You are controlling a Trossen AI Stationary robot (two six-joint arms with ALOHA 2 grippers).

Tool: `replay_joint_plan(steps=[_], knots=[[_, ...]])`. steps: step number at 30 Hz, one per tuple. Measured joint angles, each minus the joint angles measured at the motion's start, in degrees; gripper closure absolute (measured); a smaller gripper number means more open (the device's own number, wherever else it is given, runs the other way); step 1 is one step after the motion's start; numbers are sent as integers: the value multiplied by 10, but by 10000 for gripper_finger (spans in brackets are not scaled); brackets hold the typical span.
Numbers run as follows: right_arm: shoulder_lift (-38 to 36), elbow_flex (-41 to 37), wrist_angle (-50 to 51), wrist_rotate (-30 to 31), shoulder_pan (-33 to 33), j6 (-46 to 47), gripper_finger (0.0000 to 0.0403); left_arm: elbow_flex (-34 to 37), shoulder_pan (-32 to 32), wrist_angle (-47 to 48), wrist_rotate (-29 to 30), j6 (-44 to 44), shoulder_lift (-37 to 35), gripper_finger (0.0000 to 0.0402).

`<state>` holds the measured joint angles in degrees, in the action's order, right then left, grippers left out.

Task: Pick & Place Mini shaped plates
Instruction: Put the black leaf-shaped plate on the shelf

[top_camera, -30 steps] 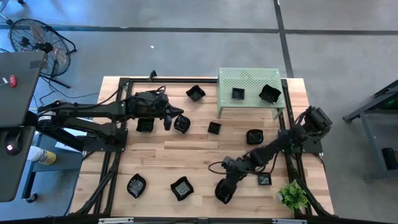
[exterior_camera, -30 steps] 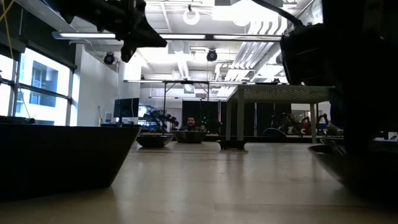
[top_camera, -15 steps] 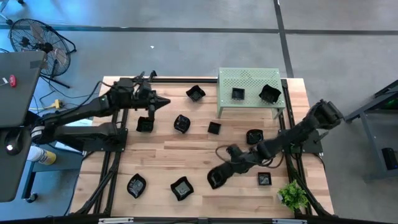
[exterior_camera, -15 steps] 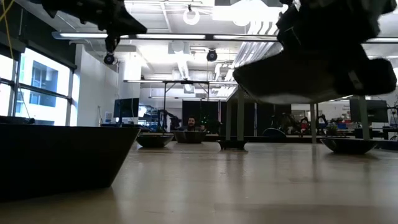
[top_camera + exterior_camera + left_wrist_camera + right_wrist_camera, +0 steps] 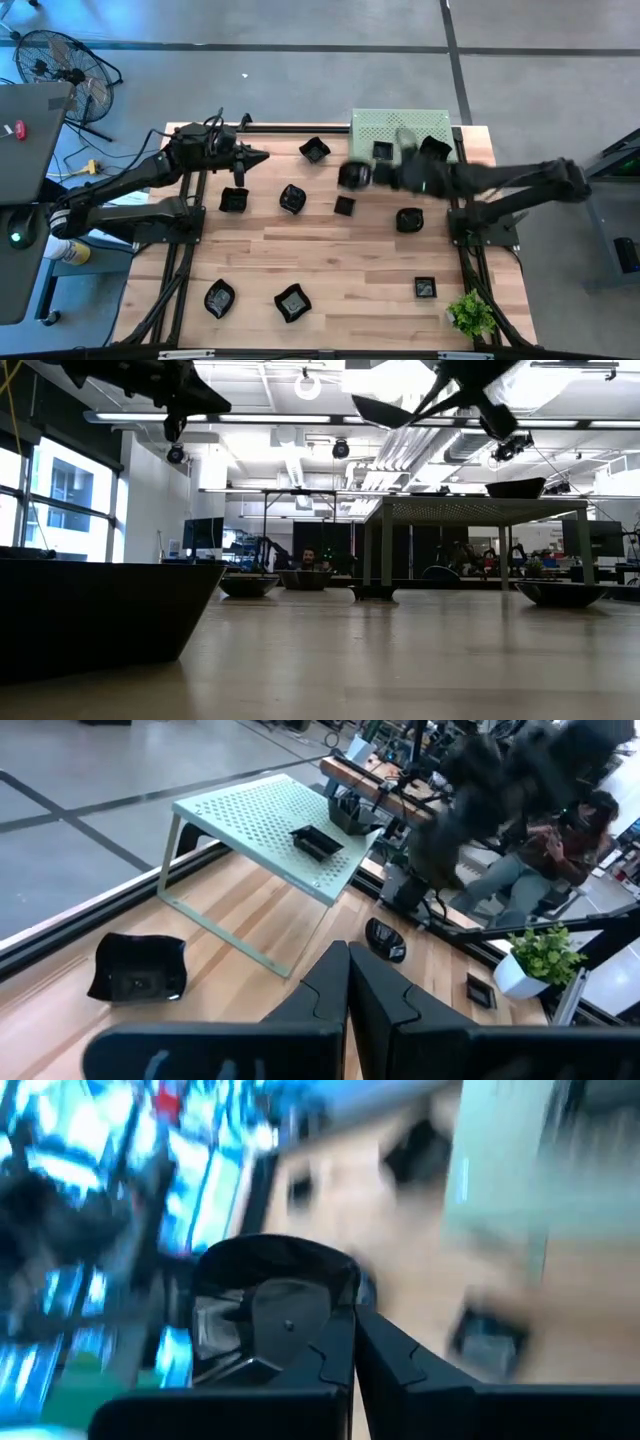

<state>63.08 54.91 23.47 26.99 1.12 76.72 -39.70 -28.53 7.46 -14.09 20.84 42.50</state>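
Observation:
My right gripper (image 5: 366,177) is shut on a black mini shaped plate (image 5: 353,175), held in the air just left of the pale green stand (image 5: 400,130). The right wrist view shows its fingers (image 5: 330,1342) clamped on that plate's rim (image 5: 275,1295). In the low view the held plate (image 5: 390,410) hangs high above the table. Two plates (image 5: 382,150) (image 5: 435,150) sit on the stand. Several more plates lie on the wood, such as one (image 5: 314,150) at the back and one (image 5: 292,302) at the front. My left gripper (image 5: 255,155) is shut and empty over the back left.
A small potted plant (image 5: 470,315) stands at the front right corner. A fan (image 5: 60,65) and a desk are off the table's left side. The left wrist view shows a seated person (image 5: 540,850) beyond the table.
My right arm swung from the table's front, lifting the plate up and back to the stand's left edge. The left gripper drew back from the plates toward the back left.

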Motion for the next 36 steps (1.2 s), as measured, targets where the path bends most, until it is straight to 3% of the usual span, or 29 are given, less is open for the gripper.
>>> replay_joint_plan(steps=[8, 15, 26, 36], knots=[[7, 139, 159, -74, 276, -84, 403, 0, 0, 0, 10, 0, 0, 401], [17, 133, 226, -163, 458, -41, 403, 0, 0, -1, 15, 5, 0, 401], [106, 128, 221, -241, 528, -1, 403, 0, 0, 1, 15, 4, 0, 401], [132, 128, 251, -244, 530, 38, 403, 1, 0, 16, 15, 4, 0, 401]])
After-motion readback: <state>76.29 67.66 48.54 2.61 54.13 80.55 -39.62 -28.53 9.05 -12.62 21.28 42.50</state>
